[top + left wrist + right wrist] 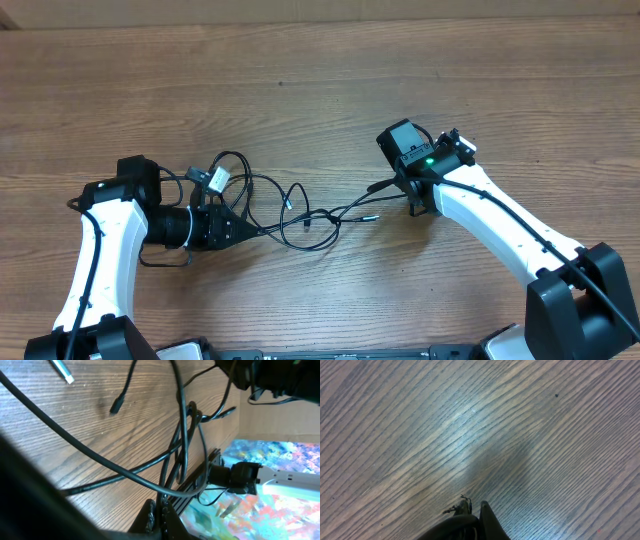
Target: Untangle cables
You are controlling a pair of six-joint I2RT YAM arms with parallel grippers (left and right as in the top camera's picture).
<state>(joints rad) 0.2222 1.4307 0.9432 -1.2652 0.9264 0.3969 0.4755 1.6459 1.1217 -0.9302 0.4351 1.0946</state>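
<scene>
Several thin black cables [290, 203] hang in loose, glossy loops above mid-counter, between the two arms. The counter [300, 90] is flat, matte, wood-grain brown, with long streaks running side to side. A tan strip [320, 10] borders its far edge, and the left wrist view shows bright mottled colours [280, 485] past the counter's edge. The left hand [240, 228] is pinched closed at the tangle's left end with strands touching its tip. The right hand [413, 205] is closed too, and a strand reaches it.
</scene>
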